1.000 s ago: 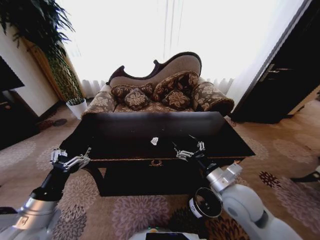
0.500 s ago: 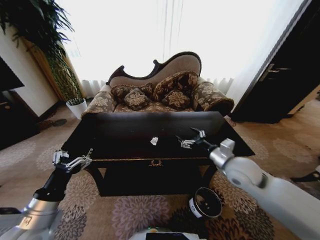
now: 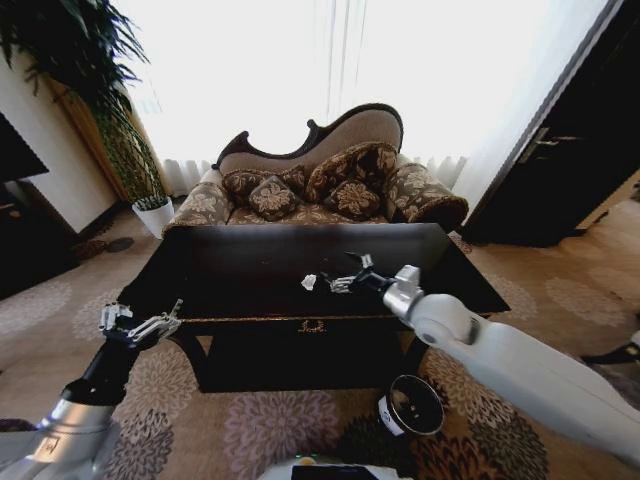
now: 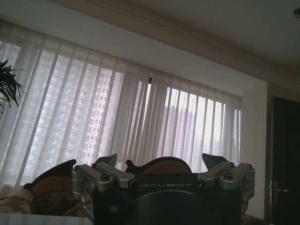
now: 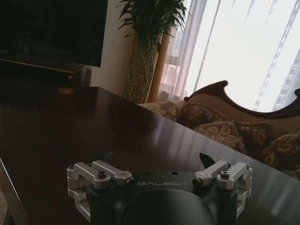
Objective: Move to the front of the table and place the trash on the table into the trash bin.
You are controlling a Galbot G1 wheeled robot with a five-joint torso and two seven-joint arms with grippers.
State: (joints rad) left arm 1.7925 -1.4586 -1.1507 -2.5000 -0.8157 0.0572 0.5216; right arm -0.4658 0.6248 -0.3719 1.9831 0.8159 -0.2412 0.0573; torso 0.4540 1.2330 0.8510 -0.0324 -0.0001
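Note:
One crumpled white paper wad, the trash (image 3: pixel 309 282), lies near the front middle of the glossy black table (image 3: pixel 240 262). My right gripper (image 3: pixel 345 275) hovers over the tabletop just right of the wad, open and holding nothing. In the right wrist view its spread fingers (image 5: pixel 157 158) sit above the dark tabletop (image 5: pixel 65 122); the wad is hidden there. My left gripper (image 3: pixel 140 322) hangs open off the table's front left corner; its wrist view shows the gripper (image 4: pixel 159 160) against the curtains. The dark trash bin (image 3: pixel 412 404) stands on the carpet by the table's front right leg.
A patterned sofa (image 3: pixel 320 185) with cushions stands behind the table. A white plant pot (image 3: pixel 153 213) and a tall plant are at the back left, beside a dark cabinet (image 3: pixel 25 245). A dark door (image 3: pixel 570 150) is on the right. Carpet surrounds the table.
My right arm has swung lower from the table's front edge and leftward over the top, stopping close beside the paper wad. The left arm has barely moved.

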